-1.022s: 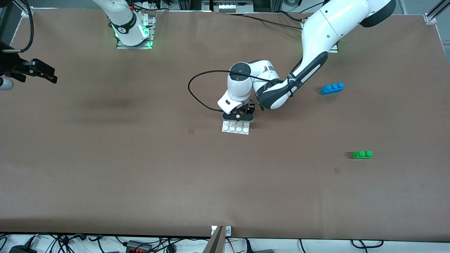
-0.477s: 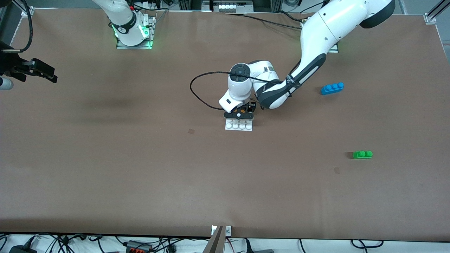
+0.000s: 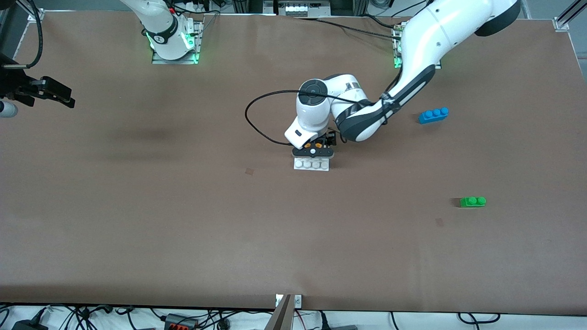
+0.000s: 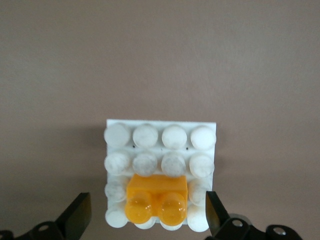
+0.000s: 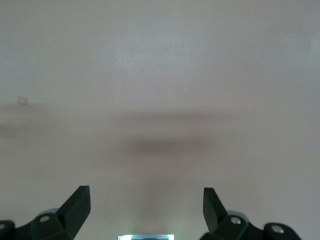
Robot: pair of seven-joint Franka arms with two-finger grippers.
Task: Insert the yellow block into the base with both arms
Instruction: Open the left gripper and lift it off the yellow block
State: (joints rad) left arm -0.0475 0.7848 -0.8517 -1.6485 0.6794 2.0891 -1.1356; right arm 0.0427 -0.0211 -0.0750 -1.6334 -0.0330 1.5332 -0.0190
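The yellow block (image 4: 157, 197) sits on the studs of the white base (image 4: 174, 136), one row in from the edge. My left gripper (image 4: 146, 200) is open just above it, with one fingertip (image 4: 80, 212) on each side of the base, and touches neither. In the front view the left gripper (image 3: 313, 150) hangs over the base (image 3: 312, 165) at mid-table and hides most of the block. My right gripper (image 3: 69, 97) waits open and empty over the right arm's end of the table; its wrist view (image 5: 146, 197) shows only bare table.
A blue three-stud brick (image 3: 433, 115) lies toward the left arm's end of the table. A green two-stud brick (image 3: 473, 201) lies nearer the front camera than it. A black cable loop (image 3: 257, 119) hangs beside the left wrist.
The base has slid a little toward the left arm's end and turned squarer to the table. The left hand has shifted slightly with it. The right arm has not moved.
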